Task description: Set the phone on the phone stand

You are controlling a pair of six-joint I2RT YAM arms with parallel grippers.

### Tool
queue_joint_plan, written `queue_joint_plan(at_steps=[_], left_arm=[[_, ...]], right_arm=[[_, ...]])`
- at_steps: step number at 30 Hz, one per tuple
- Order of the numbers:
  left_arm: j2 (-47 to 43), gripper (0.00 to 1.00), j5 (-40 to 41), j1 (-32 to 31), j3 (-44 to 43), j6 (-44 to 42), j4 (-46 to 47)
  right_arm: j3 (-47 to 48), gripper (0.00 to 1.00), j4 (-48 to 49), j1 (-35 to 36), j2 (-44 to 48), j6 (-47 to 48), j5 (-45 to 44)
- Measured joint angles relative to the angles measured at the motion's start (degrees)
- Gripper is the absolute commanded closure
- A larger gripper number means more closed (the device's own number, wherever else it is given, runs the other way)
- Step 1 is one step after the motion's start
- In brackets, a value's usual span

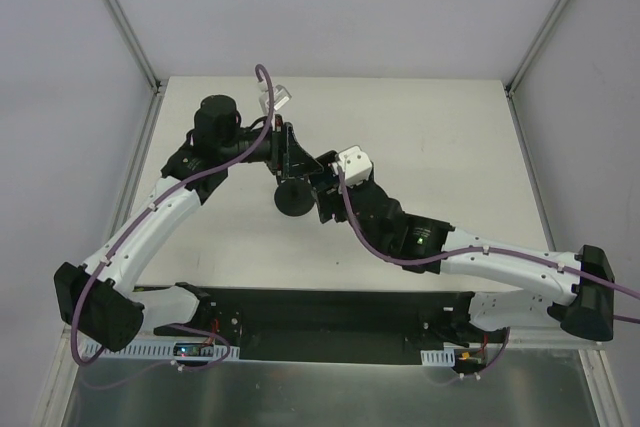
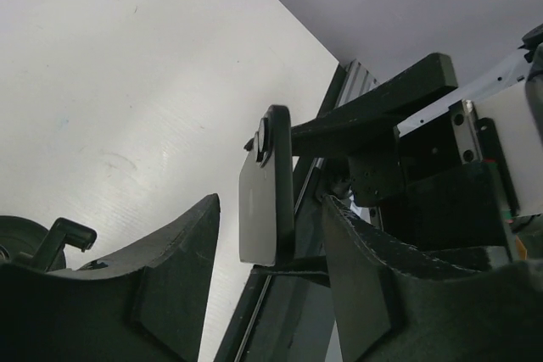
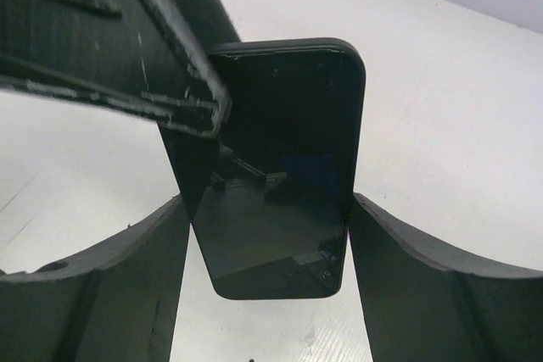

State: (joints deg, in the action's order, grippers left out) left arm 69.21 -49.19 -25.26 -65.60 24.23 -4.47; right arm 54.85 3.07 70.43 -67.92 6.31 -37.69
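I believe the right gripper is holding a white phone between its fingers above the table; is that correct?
Not quite: the phone is black, not white. The right wrist view shows it, dark and glossy, held between the fingers of the right gripper above the table.

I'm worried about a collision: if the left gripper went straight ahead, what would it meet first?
Most likely the phone, edge-on between the open fingers of the left gripper; the right gripper holding it sits behind, though depth is unclear.

Lab: white table [image 1: 450, 147], bare enclosure walls [image 1: 350, 7]
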Motion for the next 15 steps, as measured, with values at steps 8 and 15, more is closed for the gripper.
queue_joint_plan(at_steps=[8, 15], left_arm=[[1.6, 0.61, 0.0, -2.2, 0.0, -2.7, -2.3], [2.5, 0.73, 0.5, -4.0, 0.0, -4.4, -3.4]], right_arm=[[0.1, 0.99, 2.0, 0.1, 0.0, 0.6, -0.9], [0.1, 0.99, 2.3, 0.1, 0.0, 0.4, -0.3]])
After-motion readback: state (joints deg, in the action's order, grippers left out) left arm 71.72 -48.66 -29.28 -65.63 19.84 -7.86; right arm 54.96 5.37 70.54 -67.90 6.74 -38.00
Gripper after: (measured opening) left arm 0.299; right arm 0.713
